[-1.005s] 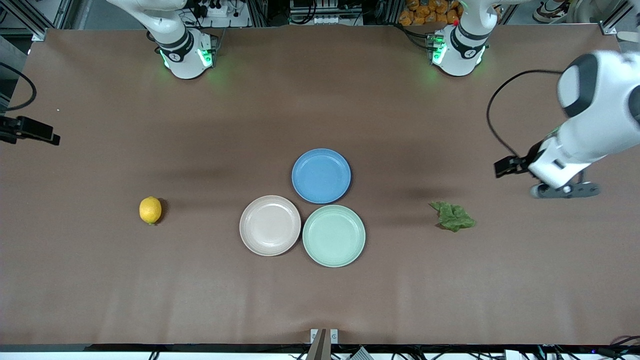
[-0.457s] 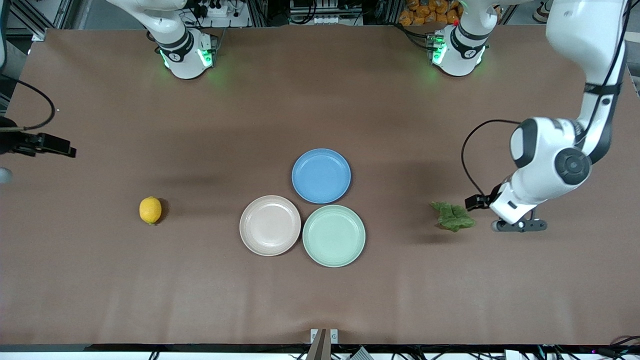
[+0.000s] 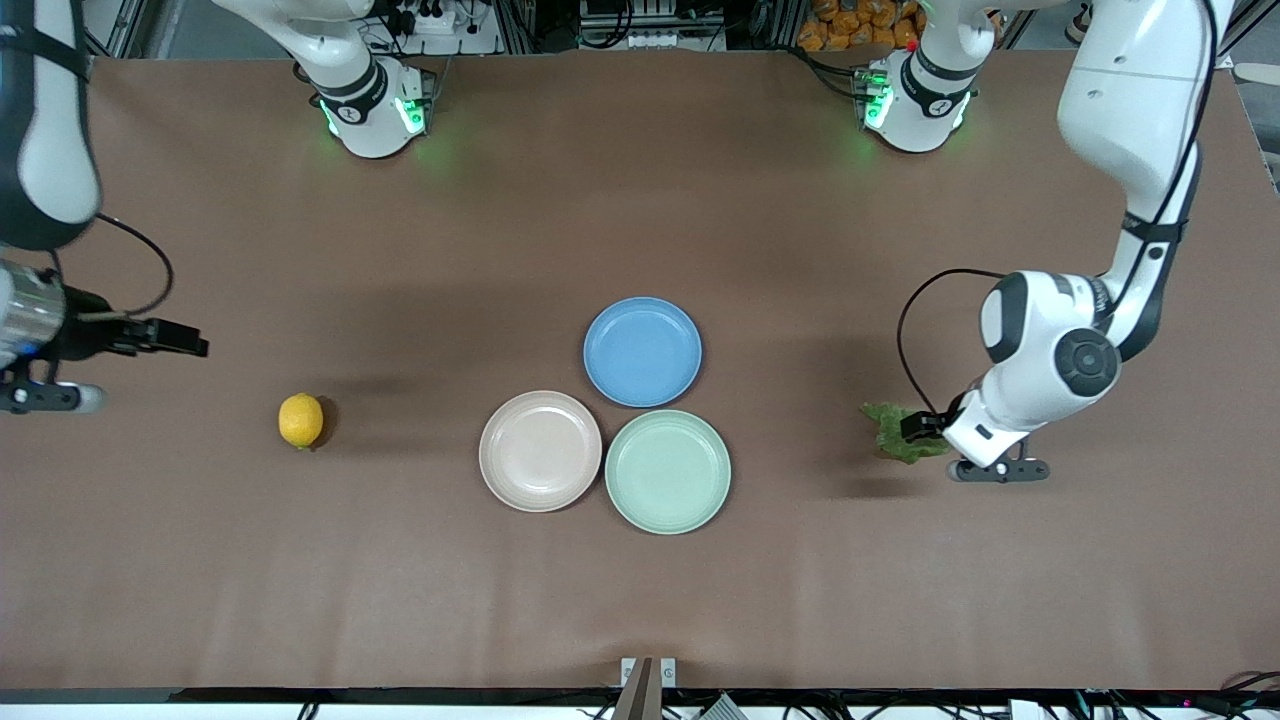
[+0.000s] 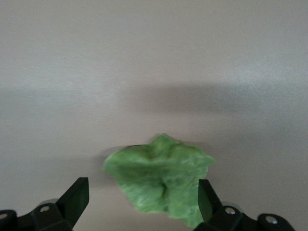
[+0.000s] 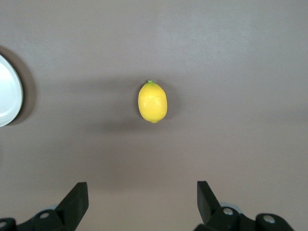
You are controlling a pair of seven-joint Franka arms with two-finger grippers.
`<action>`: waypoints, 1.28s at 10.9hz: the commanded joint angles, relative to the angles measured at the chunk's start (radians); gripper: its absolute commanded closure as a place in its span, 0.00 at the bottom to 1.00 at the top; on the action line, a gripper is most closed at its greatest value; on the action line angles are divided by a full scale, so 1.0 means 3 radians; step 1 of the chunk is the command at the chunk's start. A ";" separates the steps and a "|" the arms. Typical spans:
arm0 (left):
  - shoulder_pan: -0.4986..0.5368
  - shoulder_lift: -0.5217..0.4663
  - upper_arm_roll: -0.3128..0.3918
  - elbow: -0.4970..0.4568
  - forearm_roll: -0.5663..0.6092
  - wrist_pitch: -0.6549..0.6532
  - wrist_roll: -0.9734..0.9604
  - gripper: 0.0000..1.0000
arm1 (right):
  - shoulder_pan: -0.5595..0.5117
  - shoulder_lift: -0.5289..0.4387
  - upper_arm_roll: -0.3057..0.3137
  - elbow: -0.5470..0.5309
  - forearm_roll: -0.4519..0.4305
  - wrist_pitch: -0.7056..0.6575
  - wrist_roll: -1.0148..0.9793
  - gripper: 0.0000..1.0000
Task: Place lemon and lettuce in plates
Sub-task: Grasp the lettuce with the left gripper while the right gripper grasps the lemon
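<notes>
The lettuce (image 3: 893,428) lies on the table toward the left arm's end, partly hidden by the left wrist. My left gripper (image 3: 997,470) is open just over it. In the left wrist view the lettuce (image 4: 161,180) lies partly between the open fingers (image 4: 77,197). The lemon (image 3: 301,421) lies toward the right arm's end. My right gripper (image 3: 42,397) is open, over the table and apart from the lemon. The right wrist view shows the lemon (image 5: 152,101) well ahead of the open gripper (image 5: 142,198). The beige-pink plate (image 3: 540,451) and the mint plate (image 3: 667,471) sit side by side mid-table, both empty.
A blue plate (image 3: 642,351) sits empty, near both other plates and farther from the front camera. A pale plate's rim (image 5: 8,91) shows at the edge of the right wrist view. Bare brown table lies around the lemon and the lettuce.
My left arm has swung in and down from the table's end to the lettuce. My right arm has come in from the other end toward the lemon. Nothing on the table moved.
</notes>
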 commanded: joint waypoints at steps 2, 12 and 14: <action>-0.0074 0.0304 0.0015 0.0245 -0.0056 0.0031 -0.0069 0.00 | 0.0026 0.0060 -0.0001 -0.0507 0.0048 0.0650 -0.0036 0.00; -0.0110 0.0361 0.0020 0.0291 -0.0005 0.0031 -0.0064 1.00 | 0.0093 0.0806 -0.0001 -0.0819 0.0048 0.1974 -0.0036 0.00; -0.0206 0.0198 0.0015 0.0276 -0.0010 -0.0081 -0.0171 1.00 | 0.0093 0.0888 -0.0001 -0.0835 0.0048 0.2072 -0.0036 0.00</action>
